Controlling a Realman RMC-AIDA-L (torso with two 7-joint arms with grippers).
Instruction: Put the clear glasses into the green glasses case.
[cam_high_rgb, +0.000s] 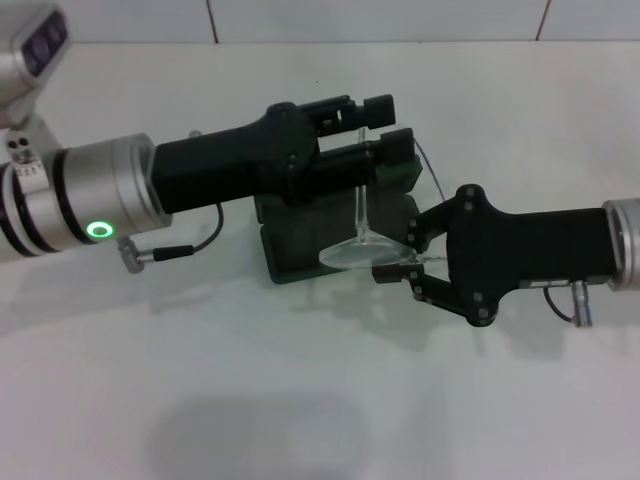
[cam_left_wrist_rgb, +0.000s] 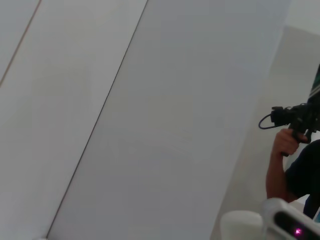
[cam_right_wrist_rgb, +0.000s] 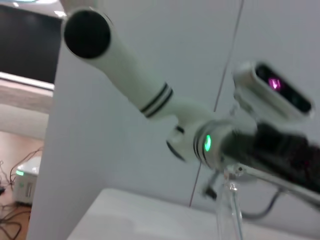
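We pinch the light, brittle clear glasses (cam_high_rgb: 362, 250) in our right pincer (cam_high_rgb: 398, 262), beside the green glasses case (cam_high_rgb: 300, 255); left pincer (cam_high_rgb: 385, 125) state unclear.

Worktop (cam_high_rgb: 300, 400): white, plain surface, running back to a tiled wall.
On it: the green glasses case (cam_high_rgb: 300, 245), lying open near the middle, its dark inside facing up, largely hidden under the arms.
Shadows: soft grey patches on the near part.
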